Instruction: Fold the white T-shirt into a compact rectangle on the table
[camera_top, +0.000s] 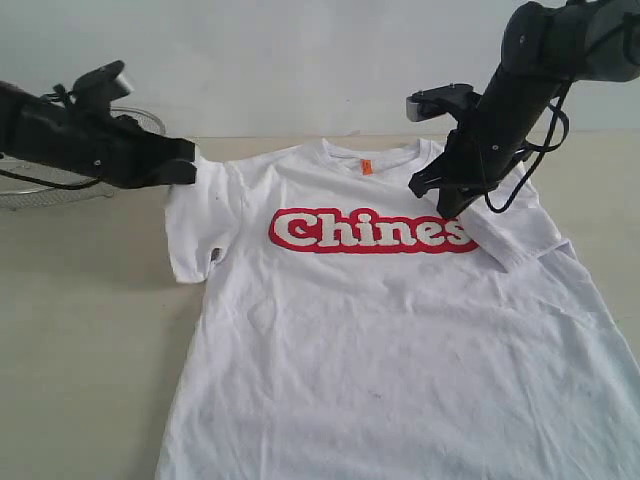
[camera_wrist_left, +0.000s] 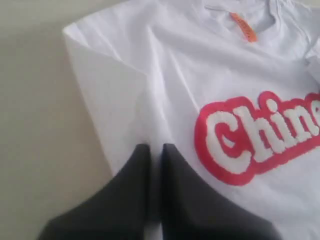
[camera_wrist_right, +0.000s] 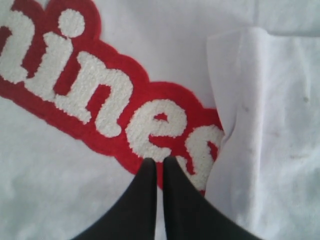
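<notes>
The white T-shirt (camera_top: 380, 340) is lying spread out, front side up, on the pale table (camera_top: 80, 350), with its collar pointing toward the far edge and its hem running out of the near edge of the exterior view. The red lettering (camera_top: 370, 231) is facing upward across the chest, and a small orange tag (camera_top: 367, 166) is showing inside the collar. The sleeve (camera_top: 510, 235) on the right arm's side is lying folded inward over the chest, and its edge is covering the end of the lettering. The other sleeve (camera_top: 195, 230) is hanging from the left gripper, raised off the table and not yet folded in. The left gripper (camera_top: 188, 165) is reaching in at that sleeve's shoulder corner, and its fingers are pressing together with a sliver of white cloth showing between them, so it is pinching the shirt there. The right gripper (camera_top: 447, 208) is pointing down at the last letters, just beside the folded sleeve's edge, with its jaws closed tight; no cloth is showing between them. A wire basket (camera_top: 40, 190) is sitting on the table behind the left arm, apart from the shirt.
</notes>
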